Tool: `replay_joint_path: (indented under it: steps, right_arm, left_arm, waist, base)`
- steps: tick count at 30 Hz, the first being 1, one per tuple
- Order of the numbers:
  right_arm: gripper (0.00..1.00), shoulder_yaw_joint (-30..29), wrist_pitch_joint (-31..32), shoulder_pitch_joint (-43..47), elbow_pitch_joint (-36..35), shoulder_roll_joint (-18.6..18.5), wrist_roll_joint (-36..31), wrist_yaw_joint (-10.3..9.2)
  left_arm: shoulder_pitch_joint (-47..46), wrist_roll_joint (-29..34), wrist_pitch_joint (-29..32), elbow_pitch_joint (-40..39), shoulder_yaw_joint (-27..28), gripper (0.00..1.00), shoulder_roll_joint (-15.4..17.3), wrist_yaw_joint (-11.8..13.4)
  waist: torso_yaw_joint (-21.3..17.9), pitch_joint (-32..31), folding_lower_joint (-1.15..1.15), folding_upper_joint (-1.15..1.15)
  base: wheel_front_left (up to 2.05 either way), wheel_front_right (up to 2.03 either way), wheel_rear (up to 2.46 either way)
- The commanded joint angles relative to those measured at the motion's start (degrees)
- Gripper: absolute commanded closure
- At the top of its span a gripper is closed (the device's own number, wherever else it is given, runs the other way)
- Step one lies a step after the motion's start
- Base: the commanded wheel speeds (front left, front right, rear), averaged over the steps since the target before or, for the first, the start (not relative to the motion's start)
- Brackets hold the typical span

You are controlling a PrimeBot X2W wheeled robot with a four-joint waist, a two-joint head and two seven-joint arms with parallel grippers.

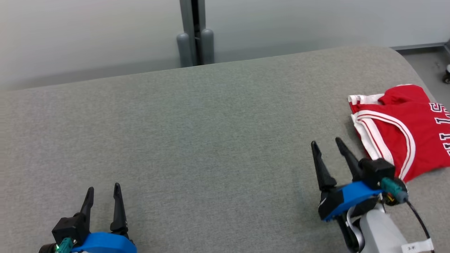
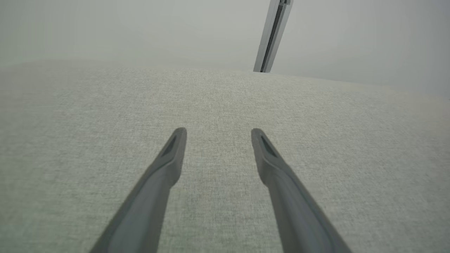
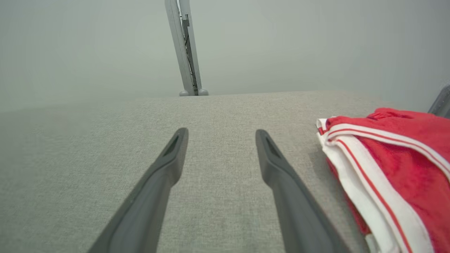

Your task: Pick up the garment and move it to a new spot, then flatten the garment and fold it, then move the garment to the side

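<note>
**Two pairs of fingers spread wide, garment lying free on the right**

Both pairs stand fully open with nothing between them. The left fingers (image 1: 119,207) point forward over bare grey cloth. Their own wrist view (image 2: 165,165) shows only the woven cover of the table (image 1: 211,140) in the gap and on either side. The right fingers (image 1: 321,168) are spread just as far and angle slightly to the left. In their wrist view (image 3: 165,165) the gap between them also frames plain table and no fabric.

The garment (image 1: 397,130) lies just to the right of the right fingers. It is a red jersey with white bands edged in red, and part of some white lettering is visible. It rests on the table in a flat, folded bundle, with its banded edge (image 3: 355,168) turned toward the fingers. A narrow strip of grey cloth separates that edge from the nearer finger, so the two are close but apart. In the head view the dark block at the base of the right fingers overlaps the garment's lower corner. The left fingers are well apart from the garment, with the width of the table between them.

Ahead of both pairs the table ends at a pale wall, where a grey upright post (image 1: 192,35) stands.
</note>
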Motion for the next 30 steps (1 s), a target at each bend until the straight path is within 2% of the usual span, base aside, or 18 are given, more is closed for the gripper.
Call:
replay_joint_path:
  steps: [1, 7, 16, 22, 30]
  right_arm:
    - [0.00, 1.37, -0.15, 2.22, -1.19, -0.16, 1.09, 0.00]
    - [0.00, 4.33, -0.16, 6.25, -2.21, -0.12, 2.05, 0.00]
    - [0.00, 4.21, -0.16, 8.35, -1.66, -0.13, 3.34, 0.00]
    - [0.00, 4.56, -0.16, 8.89, -0.53, -0.14, 4.23, 0.00]
    - [0.00, 4.25, -0.16, 9.19, 0.43, -0.12, 3.36, 0.00]
  left_arm:
    - [0.54, -0.39, -0.24, -0.29, 0.05, 0.00, -0.05, -0.08]
    - [0.96, -0.98, -0.24, -0.52, -0.70, 0.00, -0.06, -0.07]
    - [2.16, -1.67, -0.23, -1.12, -0.73, 0.00, -0.06, 0.00]
    - [3.72, -2.49, -0.23, -1.63, -0.73, 0.00, -0.07, -0.02]
    - [4.29, -3.31, -0.23, -1.48, -0.97, 0.00, -0.07, -0.05]
  waist:
    - [1.09, -0.19, 0.00, 0.00]
    - [5.98, -1.23, 0.00, 0.00]
    - [12.69, -2.28, 0.00, 0.00]
    - [13.99, -3.50, 0.00, 0.00]
    - [12.65, -4.60, 0.00, 0.00]
  base:
    - [0.00, 0.00, 0.00]
    - [0.00, 0.00, 0.00]
    - [0.00, 0.00, 0.00]
    - [0.00, 0.00, 0.00]
    - [0.00, 0.00, 0.00]
